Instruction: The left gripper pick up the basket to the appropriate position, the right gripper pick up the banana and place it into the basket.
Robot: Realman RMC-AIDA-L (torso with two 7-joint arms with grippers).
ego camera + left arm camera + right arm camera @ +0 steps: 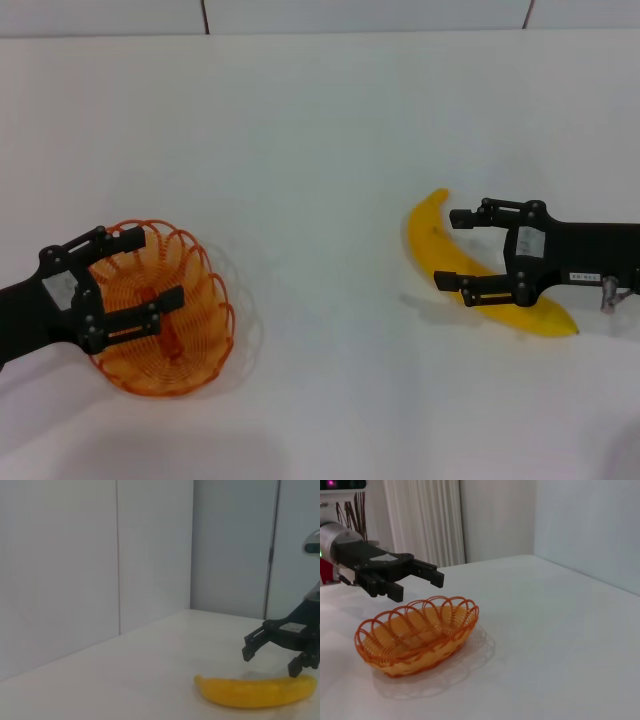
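Left end effector (135, 280) hung spread open above basket (200, 300) on table (320, 150), apart from its rim. Right end effector (462, 252), open, hung above banana (450, 265), one finger over it, the other over bare table.

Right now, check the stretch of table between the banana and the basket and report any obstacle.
Nothing visible stands between them. The banana lies under the open right gripper; bare table runs across to the basket, where the open left gripper hovers.

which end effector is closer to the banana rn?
Right. The right end effector is open directly over the banana, one finger over its middle, the other off to its side. The left end effector is across the table, open above the basket.
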